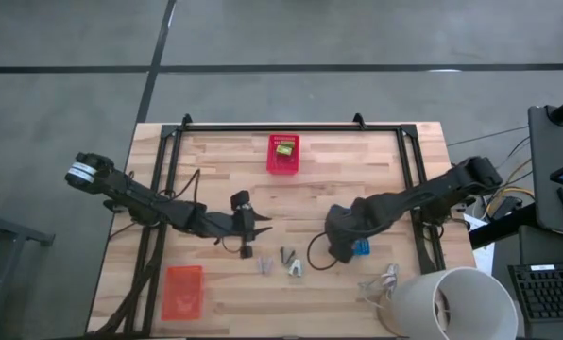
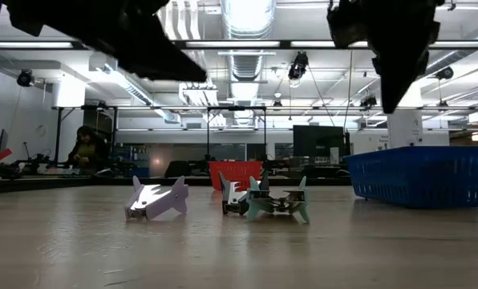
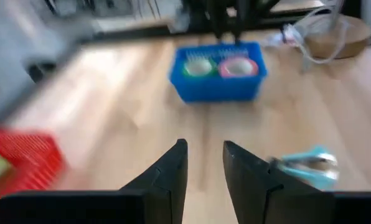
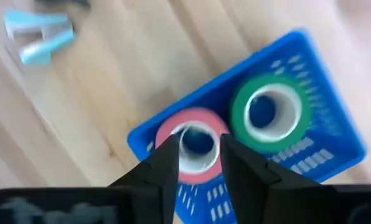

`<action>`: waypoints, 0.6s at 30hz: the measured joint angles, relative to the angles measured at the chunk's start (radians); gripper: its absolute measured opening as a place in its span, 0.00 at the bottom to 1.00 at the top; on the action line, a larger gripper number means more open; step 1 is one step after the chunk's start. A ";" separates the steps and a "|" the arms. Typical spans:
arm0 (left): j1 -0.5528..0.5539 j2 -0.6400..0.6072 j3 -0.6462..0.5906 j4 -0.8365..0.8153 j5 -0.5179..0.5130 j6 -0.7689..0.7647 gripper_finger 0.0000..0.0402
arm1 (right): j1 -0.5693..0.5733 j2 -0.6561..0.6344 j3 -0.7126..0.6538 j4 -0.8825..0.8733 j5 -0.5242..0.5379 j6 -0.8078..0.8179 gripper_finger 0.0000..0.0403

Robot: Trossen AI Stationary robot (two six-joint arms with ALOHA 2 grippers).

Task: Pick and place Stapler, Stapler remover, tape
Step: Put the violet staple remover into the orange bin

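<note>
The yellow-green stapler lies in a red basket at the table's far middle. Both tape rolls, red-pink and green, lie flat in a small blue basket on the right. Three staple removers stand on the near middle of the table: lilac, dark and teal. My right gripper hangs open above the red-pink roll, raised clear of the basket in the low view. My left gripper hovers open, left of the removers.
An orange-red basket sits near the table's near left corner. A large white round shade and loose cables crowd the near right corner. A black frame runs along the far and side edges. A person sits far off in the room.
</note>
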 joint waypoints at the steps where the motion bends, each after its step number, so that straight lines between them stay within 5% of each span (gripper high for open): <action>1: 0.000 0.000 0.000 -0.027 0.029 -0.060 0.26 | 0.003 -0.002 0.005 0.001 0.024 0.000 0.26; 8: -0.007 0.003 0.000 -0.215 0.235 -0.435 0.26 | 0.006 -0.002 0.023 0.069 0.168 -0.084 0.23; 18: -0.073 0.008 0.000 -0.293 0.258 -0.757 0.26 | 0.059 -0.002 0.021 0.193 0.499 -0.262 0.19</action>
